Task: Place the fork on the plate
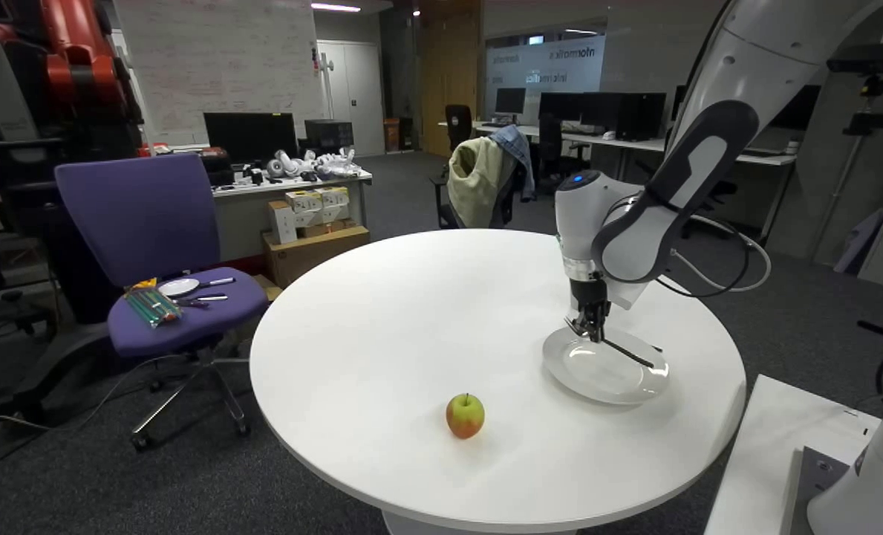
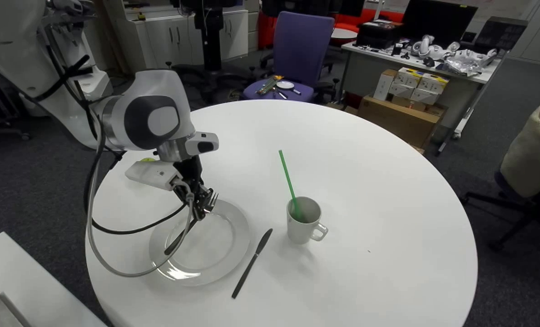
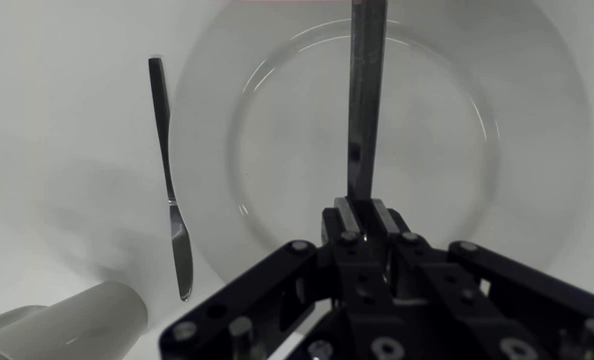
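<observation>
The fork has a dark handle [image 1: 629, 353] and metal tines [image 2: 212, 202]. My gripper [image 1: 595, 336] is shut on the fork, and the tines stick out on the far side of the fingers. In the wrist view the fork handle [image 3: 366, 90] runs from between the fingertips [image 3: 361, 212] up to the top edge. The white plate [image 1: 604, 386] lies on the round table directly below the gripper and handle; it shows in both exterior views [image 2: 224, 261] and fills the middle of the wrist view [image 3: 297, 165]. I cannot tell whether the fork touches the plate.
A knife [image 2: 253, 263] lies beside the plate on the white round table [image 2: 365, 281]. A white mug [image 2: 301, 229] with a green straw [image 2: 288, 175] stands past the knife. An apple [image 1: 465, 416] sits on the table away from the plate.
</observation>
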Robot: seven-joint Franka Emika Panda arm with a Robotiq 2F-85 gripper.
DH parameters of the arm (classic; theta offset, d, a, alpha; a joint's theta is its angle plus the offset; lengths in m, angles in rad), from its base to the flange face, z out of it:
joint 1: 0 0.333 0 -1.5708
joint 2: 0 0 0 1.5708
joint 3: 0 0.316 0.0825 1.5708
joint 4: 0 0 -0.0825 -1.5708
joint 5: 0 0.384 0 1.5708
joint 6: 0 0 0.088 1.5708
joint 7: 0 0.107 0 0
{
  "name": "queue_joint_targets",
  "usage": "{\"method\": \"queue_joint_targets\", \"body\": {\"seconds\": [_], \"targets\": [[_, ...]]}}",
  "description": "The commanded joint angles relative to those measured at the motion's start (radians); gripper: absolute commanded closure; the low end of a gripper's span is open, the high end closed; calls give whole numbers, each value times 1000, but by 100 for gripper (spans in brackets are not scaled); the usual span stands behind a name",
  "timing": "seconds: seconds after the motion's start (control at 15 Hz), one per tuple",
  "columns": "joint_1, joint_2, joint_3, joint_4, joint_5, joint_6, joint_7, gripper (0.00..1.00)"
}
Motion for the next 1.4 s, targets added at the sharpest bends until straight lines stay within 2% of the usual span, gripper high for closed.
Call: {"method": "queue_joint_targets", "body": {"seconds": [0.0,0.53,1.33], "targets": [[-2,17,0,-15,10,43,-33,97],[-3,72,14,-9,90,84,-66,97],[-7,82,10,-10,169,116,-96,97]]}}
